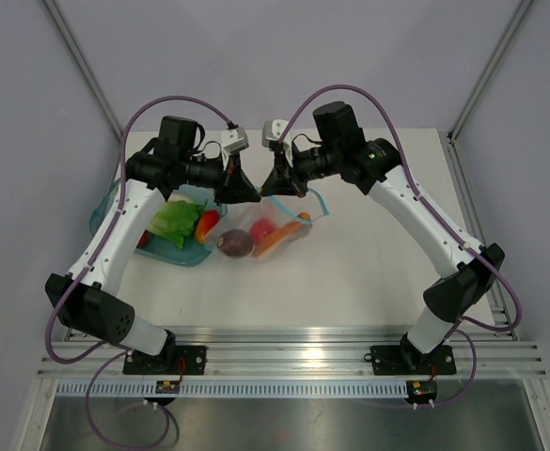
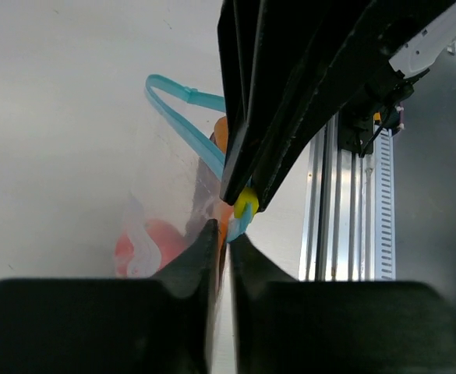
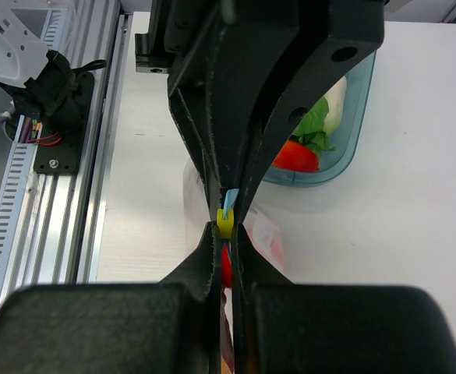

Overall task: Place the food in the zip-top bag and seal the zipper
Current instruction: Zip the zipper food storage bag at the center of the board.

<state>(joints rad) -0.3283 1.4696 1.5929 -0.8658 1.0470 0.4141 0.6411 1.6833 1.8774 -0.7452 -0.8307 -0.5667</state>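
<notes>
Both end effectors meet tip to tip above the white tabletop (image 1: 369,272), forearms angled inward and wrists pitched down. The left end effector (image 2: 221,234) is clenched on one end of the narrow teal-blue zipper strip (image 2: 182,117). The right end effector (image 3: 225,238) is clenched directly opposite, apparently pinching a small yellow slider tab (image 3: 225,224). From that pinch the strip's long axis runs away from the left end effector, its two sides bowed apart, so it looks unsealed. The clear thin plastic bag (image 1: 298,225) lies beneath, holding a red round piece (image 1: 263,227) and an orange carrot-like piece (image 1: 276,242). The right arm seems placed to draw the tab along the strip while the left anchors.
</notes>
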